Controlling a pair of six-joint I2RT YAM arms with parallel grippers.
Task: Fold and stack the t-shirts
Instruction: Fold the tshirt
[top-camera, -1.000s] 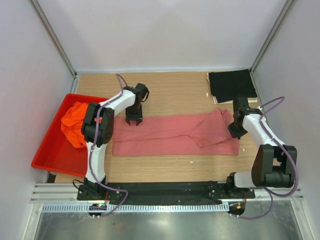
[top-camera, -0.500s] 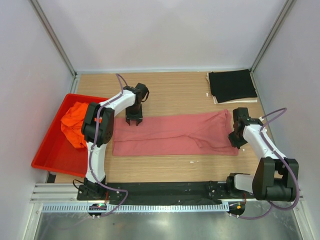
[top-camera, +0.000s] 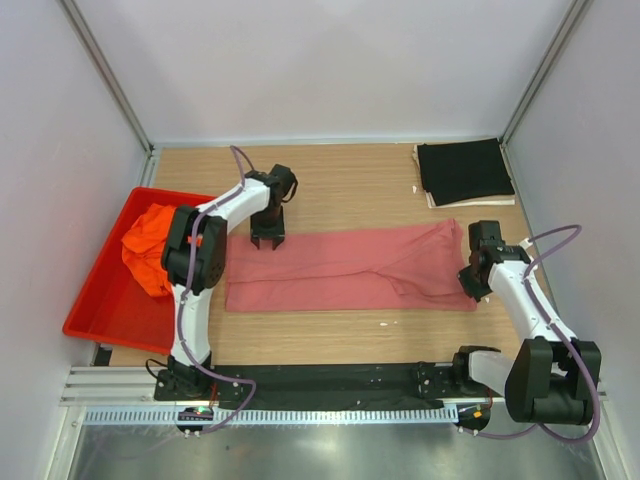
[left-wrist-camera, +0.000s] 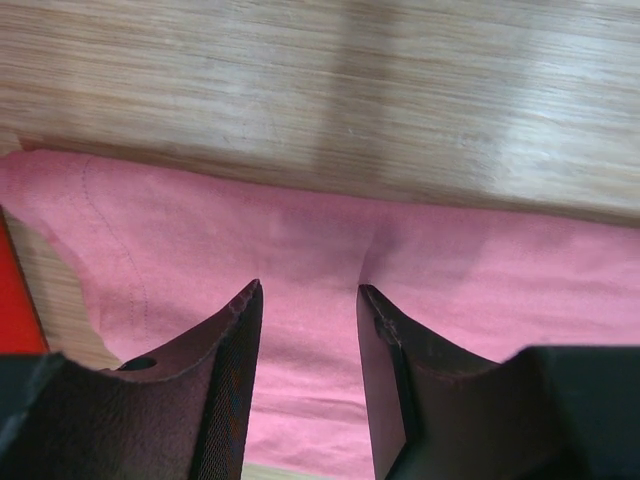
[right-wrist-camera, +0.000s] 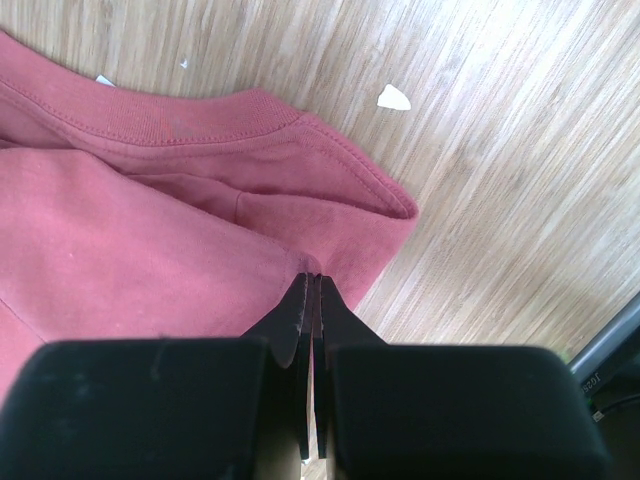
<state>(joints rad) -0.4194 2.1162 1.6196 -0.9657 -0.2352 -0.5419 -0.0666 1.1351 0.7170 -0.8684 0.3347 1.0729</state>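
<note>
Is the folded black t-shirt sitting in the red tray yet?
No, the black t-shirt lies folded on the table at its far right corner, while the red tray holds the orange t-shirt.

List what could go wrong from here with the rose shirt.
1. The right tool is shut on only a thin bit at the edge of the shirt; a pull might slip the cloth free.
2. The left tool stands open over the other end and grips nothing, so a pull from the right may drag the whole shirt across the table instead of folding it.
</note>
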